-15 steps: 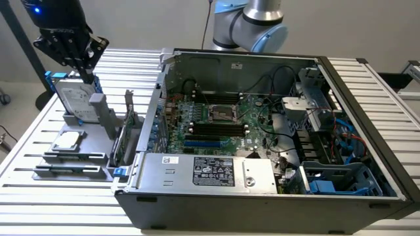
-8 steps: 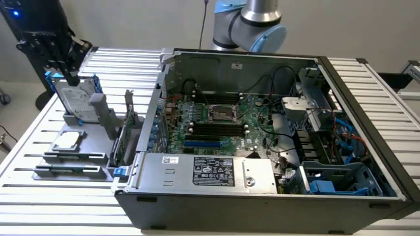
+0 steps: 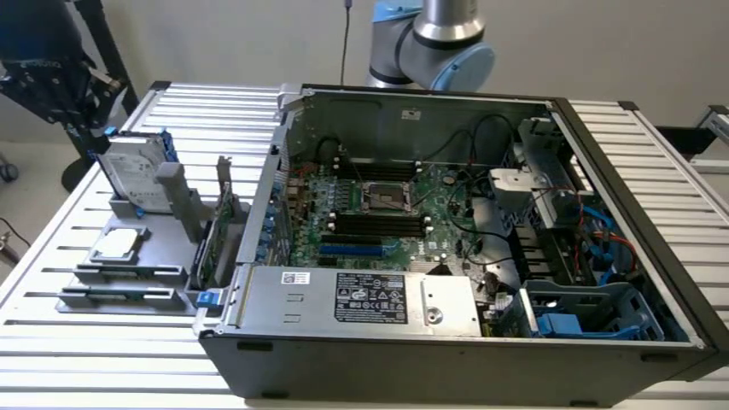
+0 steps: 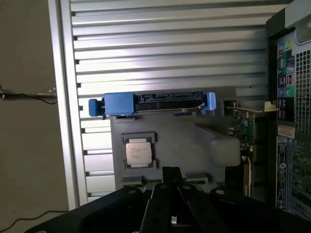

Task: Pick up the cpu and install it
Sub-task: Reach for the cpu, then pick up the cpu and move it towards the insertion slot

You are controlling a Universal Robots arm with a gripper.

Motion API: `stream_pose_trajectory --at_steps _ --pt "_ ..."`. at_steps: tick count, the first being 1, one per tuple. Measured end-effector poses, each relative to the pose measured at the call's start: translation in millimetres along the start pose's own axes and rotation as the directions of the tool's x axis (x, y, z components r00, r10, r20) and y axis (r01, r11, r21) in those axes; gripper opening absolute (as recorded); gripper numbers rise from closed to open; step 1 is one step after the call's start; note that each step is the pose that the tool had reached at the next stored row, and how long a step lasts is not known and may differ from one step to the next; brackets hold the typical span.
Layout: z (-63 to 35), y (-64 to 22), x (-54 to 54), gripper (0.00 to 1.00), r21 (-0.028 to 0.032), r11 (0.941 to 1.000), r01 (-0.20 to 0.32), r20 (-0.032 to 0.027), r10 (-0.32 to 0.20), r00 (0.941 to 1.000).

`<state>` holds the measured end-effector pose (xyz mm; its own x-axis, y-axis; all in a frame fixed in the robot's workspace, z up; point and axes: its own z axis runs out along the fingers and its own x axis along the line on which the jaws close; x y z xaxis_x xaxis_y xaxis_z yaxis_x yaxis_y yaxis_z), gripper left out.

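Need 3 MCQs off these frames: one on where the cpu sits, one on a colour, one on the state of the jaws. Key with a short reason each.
1. Where is the cpu?
A. in the motherboard socket
B. clamped in the jaws
C. flat in the grey fixture, at the exterior view's left of the computer case

2. What colour is the frame on the hard drive?
A. blue
B. red
C. yellow

3. How do the jaws stand?
A. wide open around the hard drive
B. shut, holding nothing
C. shut on the cpu

Key:
1 C, the chip lies in its holder on the fixture, outside the case.
2 A, blue ends show on the upright drive.
3 B, the jaws meet with nothing between them, and the cpu lies apart from them.
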<state>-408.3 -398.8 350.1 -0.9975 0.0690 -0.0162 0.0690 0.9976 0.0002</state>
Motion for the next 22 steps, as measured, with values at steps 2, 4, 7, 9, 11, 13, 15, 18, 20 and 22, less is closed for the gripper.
stream_pose_trajectory --at_steps 2,4,7,9,11,13,15,18,20,22 --pt "1.3 -0.6 9.3 0.11 0.0021 1.0 0.0 0.0 0.0 1.0" --pt "2.2 -1.2 18.2 0.11 0.0029 1.0 0.0 -0.0003 0.0 1.0" --pt "2.3 -1.3 19.6 0.11 0.0031 1.0 0.0 -0.0002 0.0 1.0" --pt "2.3 -1.3 19.6 0.11 0.0032 1.0 0.0 -0.0002 0.0 1.0" --pt "2.3 -1.3 19.6 0.11 0.0032 1.0 0.0 -0.0002 0.0 1.0" --pt "2.3 -1.3 19.6 0.11 0.0032 1.0 0.0 -0.0002 0.0 1.0" --pt "2.3 -1.3 19.6 0.11 0.0031 1.0 0.0 -0.0001 0.0 1.0" --pt "2.3 -1.3 19.6 0.11 0.0031 1.0 0.0 -0.0001 0.0 1.0" --pt "2.3 -1.3 19.6 0.12 0.0031 1.0 0.0 -0.0001 0.0 1.0" --pt "2.3 -1.3 19.6 0.24 0.0032 1.0 0.0 -0.0001 0.0 1.0"
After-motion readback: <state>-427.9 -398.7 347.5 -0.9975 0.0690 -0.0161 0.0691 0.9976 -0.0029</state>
